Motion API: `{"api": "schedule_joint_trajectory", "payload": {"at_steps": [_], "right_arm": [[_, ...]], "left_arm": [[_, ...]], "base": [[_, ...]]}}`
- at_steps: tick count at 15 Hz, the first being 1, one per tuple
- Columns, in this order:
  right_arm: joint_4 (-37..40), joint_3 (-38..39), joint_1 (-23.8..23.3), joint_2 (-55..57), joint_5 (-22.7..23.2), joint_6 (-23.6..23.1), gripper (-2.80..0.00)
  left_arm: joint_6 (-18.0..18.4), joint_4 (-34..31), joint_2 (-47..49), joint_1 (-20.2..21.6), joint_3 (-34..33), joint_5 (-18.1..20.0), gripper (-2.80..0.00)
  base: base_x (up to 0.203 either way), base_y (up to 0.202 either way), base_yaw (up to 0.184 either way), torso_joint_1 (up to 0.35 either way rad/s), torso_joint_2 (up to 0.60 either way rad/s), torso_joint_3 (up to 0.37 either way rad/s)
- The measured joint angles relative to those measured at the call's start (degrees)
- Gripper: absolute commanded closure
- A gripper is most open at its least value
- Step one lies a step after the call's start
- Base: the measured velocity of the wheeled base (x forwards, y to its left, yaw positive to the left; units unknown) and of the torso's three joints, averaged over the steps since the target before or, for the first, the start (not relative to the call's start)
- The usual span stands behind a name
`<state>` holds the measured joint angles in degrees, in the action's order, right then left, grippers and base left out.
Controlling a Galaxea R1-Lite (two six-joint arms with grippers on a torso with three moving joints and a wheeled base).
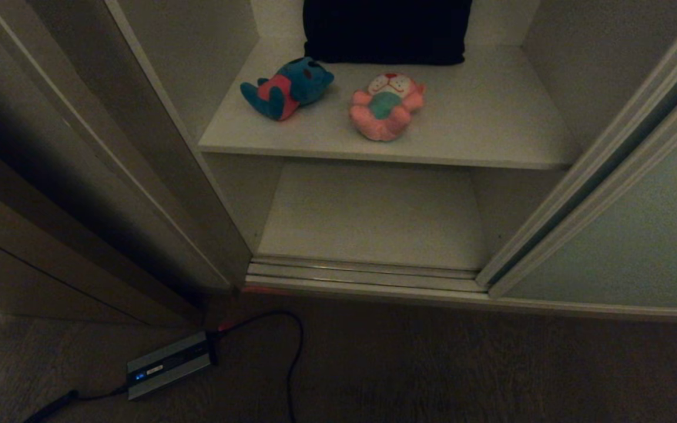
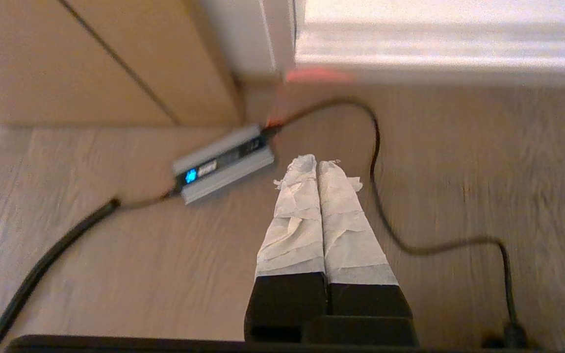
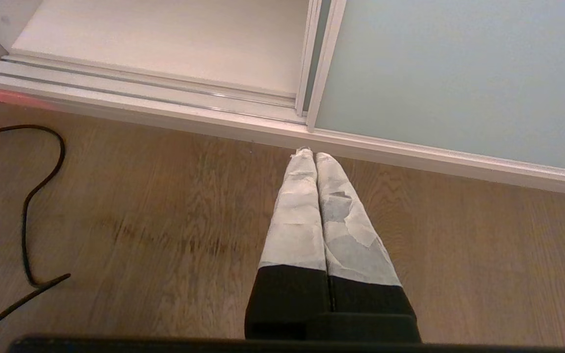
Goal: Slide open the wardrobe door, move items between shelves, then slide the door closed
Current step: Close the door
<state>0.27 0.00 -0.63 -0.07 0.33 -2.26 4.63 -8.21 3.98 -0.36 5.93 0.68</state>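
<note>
Two plush toys, teal-blue red-bellied (image 1: 287,88) and pink teal-outfitted (image 1: 386,106), lie side by side on upper white shelf (image 1: 491,126); lower shelf (image 1: 374,214) bare. Grey-green sliding door (image 1: 638,235) slid right. Left gripper (image 2: 317,163) and right gripper (image 3: 310,155): fingers closed, empty, above floor.

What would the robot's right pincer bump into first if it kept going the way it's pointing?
Probably the white bottom track of the wardrobe, close to the edge of the sliding door. The shut right pincer points at it over wooden floor, but depth is unclear.
</note>
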Motion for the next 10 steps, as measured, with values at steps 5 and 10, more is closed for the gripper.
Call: {"api": "schedule_joint_trajectory", "payload": {"at_steps": [5, 10], "right_arm": [[0.0, 0.0, 0.04, 0.0, -0.02, 0.0, 0.0], [0.0, 0.0, 0.01, 0.0, -0.02, 0.0, 0.0]], "left_arm": [[-1.44, 6.29, -3.84, -0.26, -4.57, 0.13, 0.0], [-1.91, 6.15, -4.22, -0.26, -4.79, 0.17, 0.0]], "base": [[0.0, 0.0, 0.0, 0.0, 0.0, 0.0], [0.0, 0.0, 0.0, 0.0, 0.0, 0.0]]}}
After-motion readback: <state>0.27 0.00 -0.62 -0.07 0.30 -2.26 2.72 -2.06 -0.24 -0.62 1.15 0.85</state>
